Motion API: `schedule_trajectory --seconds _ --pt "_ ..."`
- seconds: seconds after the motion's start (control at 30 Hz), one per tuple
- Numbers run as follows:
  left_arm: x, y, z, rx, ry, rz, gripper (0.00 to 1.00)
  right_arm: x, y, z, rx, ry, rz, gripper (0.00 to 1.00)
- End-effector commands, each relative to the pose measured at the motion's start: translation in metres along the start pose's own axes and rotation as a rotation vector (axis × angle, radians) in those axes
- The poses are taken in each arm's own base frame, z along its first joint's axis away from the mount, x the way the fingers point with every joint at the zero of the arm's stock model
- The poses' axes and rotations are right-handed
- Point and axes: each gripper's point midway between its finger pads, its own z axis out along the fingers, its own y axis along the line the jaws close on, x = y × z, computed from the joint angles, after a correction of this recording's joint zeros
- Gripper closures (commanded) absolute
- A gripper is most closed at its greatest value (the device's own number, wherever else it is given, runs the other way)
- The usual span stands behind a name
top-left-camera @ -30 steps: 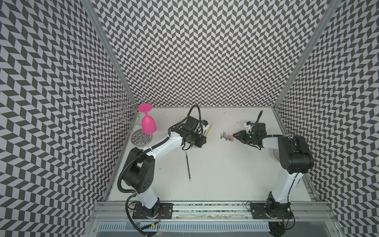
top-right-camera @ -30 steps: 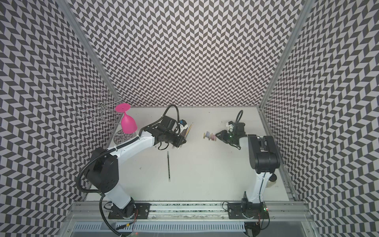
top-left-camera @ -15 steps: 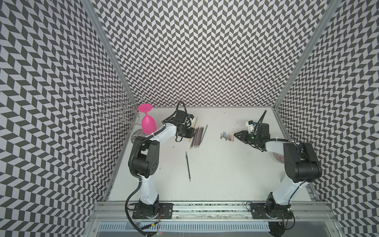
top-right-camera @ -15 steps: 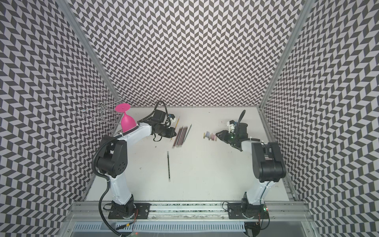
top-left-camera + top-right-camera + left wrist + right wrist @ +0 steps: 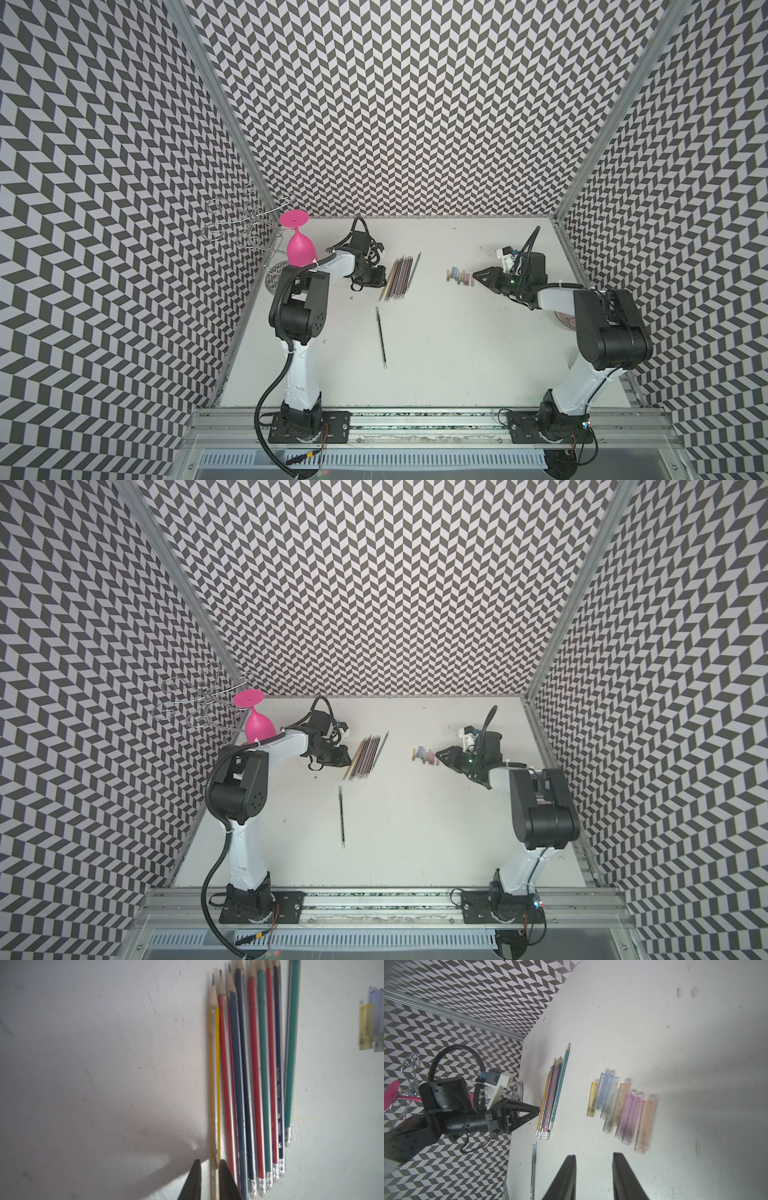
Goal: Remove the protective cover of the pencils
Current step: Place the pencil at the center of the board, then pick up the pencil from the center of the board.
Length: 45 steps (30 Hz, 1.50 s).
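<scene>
Left fingers [image 5: 196, 1178] stand a sliver apart, straddling the yellow pencil [image 5: 214, 1084] near its blunt end. It lies flat on the table with no squeeze on it, so the left gripper [image 5: 209, 1167] is barely ajar. That yellow one edges the fan of pencils [image 5: 399, 276], tips bare, lying side by side toward the back of the white table [image 5: 457, 353]. Right fingers [image 5: 566, 1176] are clearly parted over bare tabletop, and the right gripper [image 5: 595, 1155] is empty, nosing just short of the row of tinted clear covers [image 5: 623, 1109]. One dark pencil [image 5: 381, 336] lies alone nearer the front, with something clear over its tip. Plenty of open table between the grippers and out front. The left wall and the wire rack [image 5: 245, 220] with its pink goblet [image 5: 300, 249] sit close behind the left arm. Both arms fold elbow-high, forearms reaching back, wrists turned inward and low.
</scene>
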Motion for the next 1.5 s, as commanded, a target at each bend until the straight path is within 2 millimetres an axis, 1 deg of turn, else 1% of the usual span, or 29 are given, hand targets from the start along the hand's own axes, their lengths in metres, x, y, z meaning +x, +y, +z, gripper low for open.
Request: schedule_trajectory --seconds 0.0,0.1,0.17,0.27,0.37,0.4,0.47,0.53,0.57,0.63,0.7,0.77,0.83,0.9,1.0,1.03,1.17,1.23,1.3,1.47 --pt "0.002 -0.004 0.005 0.030 0.009 0.003 0.79 -0.012 0.018 -0.007 -0.047 -0.047 -0.055 0.68" --pt "0.000 -0.009 0.001 0.043 -0.003 0.009 0.80 -0.012 0.018 -0.007 -0.051 -0.045 -0.052 0.68" --pt "-0.007 -0.018 -0.010 0.060 -0.043 0.023 0.81 -0.011 0.018 -0.007 -0.049 -0.046 -0.053 0.68" --pt "-0.019 -0.047 -0.040 0.118 -0.140 0.073 0.81 -0.009 0.017 -0.004 -0.016 -0.051 -0.062 0.68" --pt "-0.021 -0.093 -0.078 0.206 -0.242 0.163 0.78 0.000 0.031 0.006 0.020 -0.033 -0.114 0.68" --pt "-0.021 -0.108 -0.093 0.230 -0.287 0.195 0.78 0.006 0.040 0.013 0.035 -0.016 -0.146 0.68" --pt "-0.022 -0.132 -0.122 0.253 -0.369 0.245 0.78 0.025 0.060 0.027 0.066 0.025 -0.223 0.68" --pt "-0.022 -0.156 -0.158 0.275 -0.460 0.285 0.79 0.056 0.082 0.040 0.082 0.069 -0.284 0.68" --pt "-0.019 -0.166 -0.175 0.305 -0.499 0.294 0.79 0.071 0.093 0.045 0.076 0.087 -0.305 0.68" --pt "-0.004 -0.182 -0.214 0.384 -0.594 0.301 0.81 0.106 0.117 0.055 0.058 0.127 -0.344 0.68" --pt "0.017 -0.189 -0.245 0.413 -0.689 0.316 0.81 0.133 0.136 0.062 0.049 0.152 -0.371 0.68" --pt "0.041 -0.190 -0.269 0.425 -0.776 0.323 0.80 0.156 0.155 0.069 0.042 0.168 -0.395 0.68" --pt "0.066 -0.188 -0.281 0.442 -0.841 0.312 0.78 0.173 0.168 0.078 0.057 0.176 -0.409 0.68" --pt "0.088 -0.186 -0.288 0.459 -0.886 0.320 0.75 0.186 0.180 0.090 0.097 0.173 -0.418 0.67" --pt "0.110 -0.185 -0.297 0.448 -0.923 0.351 0.72 0.196 0.191 0.109 0.178 0.148 -0.394 0.67" --pt "0.113 -0.187 -0.303 0.453 -0.936 0.359 0.72 0.199 0.196 0.117 0.193 0.153 -0.401 0.67" --pt "0.128 -0.196 -0.324 0.467 -0.968 0.419 0.71 0.208 0.199 0.144 0.338 0.144 -0.448 0.65" --pt "0.131 -0.194 -0.326 0.454 -0.986 0.424 0.71 0.209 0.198 0.154 0.382 0.135 -0.454 0.65" --pt "0.133 -0.195 -0.332 0.452 -1.011 0.428 0.71 0.205 0.194 0.161 0.430 0.111 -0.451 0.65" --pt "0.134 -0.194 -0.335 0.442 -1.028 0.431 0.72 0.200 0.188 0.180 0.490 0.088 -0.493 0.65"
